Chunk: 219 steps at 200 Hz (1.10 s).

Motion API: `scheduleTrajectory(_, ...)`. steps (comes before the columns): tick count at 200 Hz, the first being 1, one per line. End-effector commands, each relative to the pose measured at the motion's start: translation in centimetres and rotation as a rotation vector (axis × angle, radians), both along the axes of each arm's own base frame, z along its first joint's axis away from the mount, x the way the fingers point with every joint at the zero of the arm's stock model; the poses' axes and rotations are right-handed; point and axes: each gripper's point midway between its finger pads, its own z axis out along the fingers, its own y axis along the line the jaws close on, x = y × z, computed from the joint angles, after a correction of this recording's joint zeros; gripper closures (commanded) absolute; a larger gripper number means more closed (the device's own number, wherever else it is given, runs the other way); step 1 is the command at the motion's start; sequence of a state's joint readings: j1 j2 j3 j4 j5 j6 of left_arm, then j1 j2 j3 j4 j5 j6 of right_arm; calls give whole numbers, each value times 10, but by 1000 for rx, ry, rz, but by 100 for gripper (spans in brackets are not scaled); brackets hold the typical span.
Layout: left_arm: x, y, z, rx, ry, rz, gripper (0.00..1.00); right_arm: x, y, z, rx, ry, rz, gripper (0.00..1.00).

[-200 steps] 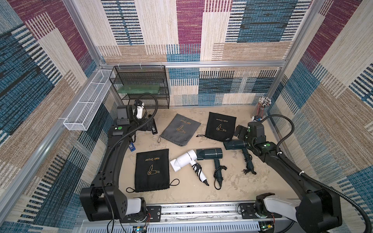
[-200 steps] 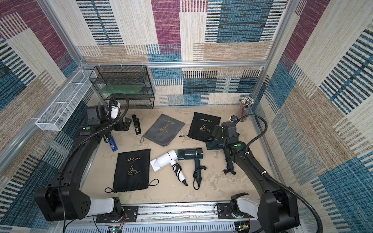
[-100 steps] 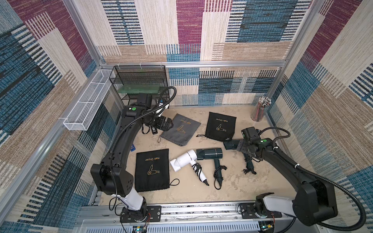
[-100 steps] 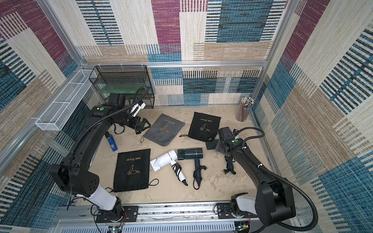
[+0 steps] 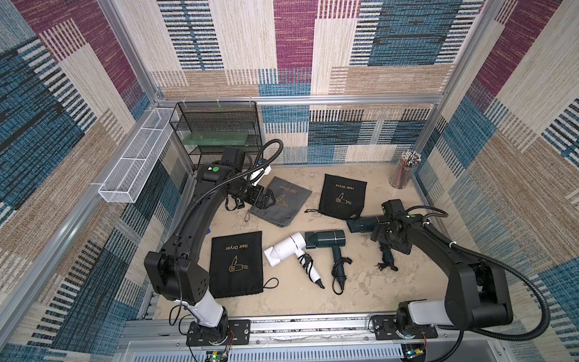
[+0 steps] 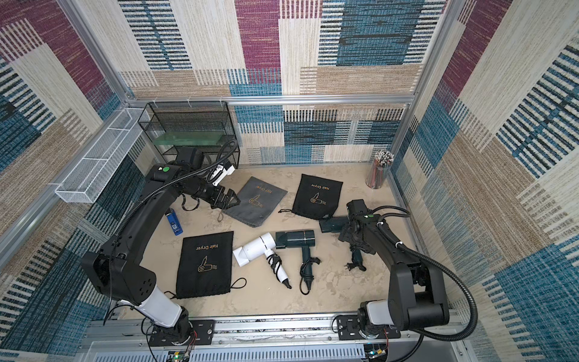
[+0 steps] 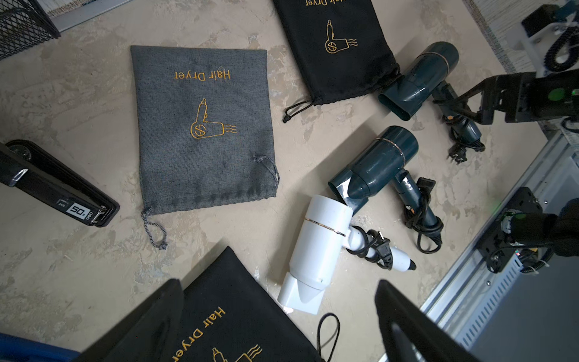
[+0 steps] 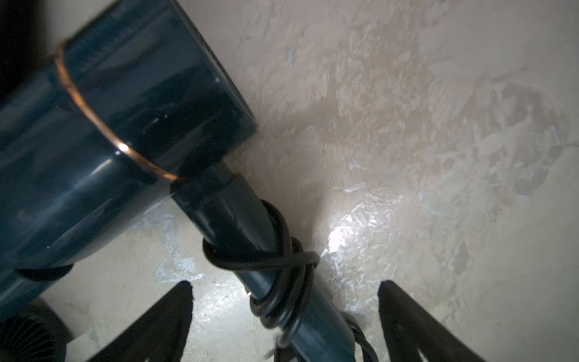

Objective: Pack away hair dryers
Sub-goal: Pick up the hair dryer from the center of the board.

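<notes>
both open, left hand (image 6: 231, 201) swung over grey pouch (image 6: 257, 202), right hand (image 8: 285, 290) lowered astride teal dryer (image 8: 125, 125).

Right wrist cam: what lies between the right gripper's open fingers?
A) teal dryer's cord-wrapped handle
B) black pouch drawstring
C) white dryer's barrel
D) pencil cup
A: the right gripper is open, with one finger on each side of the cord-wrapped handle of the teal hair dryer.
</notes>
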State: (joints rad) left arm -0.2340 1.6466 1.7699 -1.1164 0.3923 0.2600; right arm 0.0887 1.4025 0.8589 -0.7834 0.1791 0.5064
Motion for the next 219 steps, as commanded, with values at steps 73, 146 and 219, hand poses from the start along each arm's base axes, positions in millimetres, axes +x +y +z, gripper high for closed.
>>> scheduleTrajectory(73,-2,-3,13,-26,-9,1,3,-1,57,-24,124,65,200,28)
scheduleTrajectory(146,-1,-9,13,-39,6,6,3,5,56,-35,115,52,188,26)
scheduleTrajectory(219,-17,-12,14,-45,11,-17,4,2,52,-40,107,72,183,42)
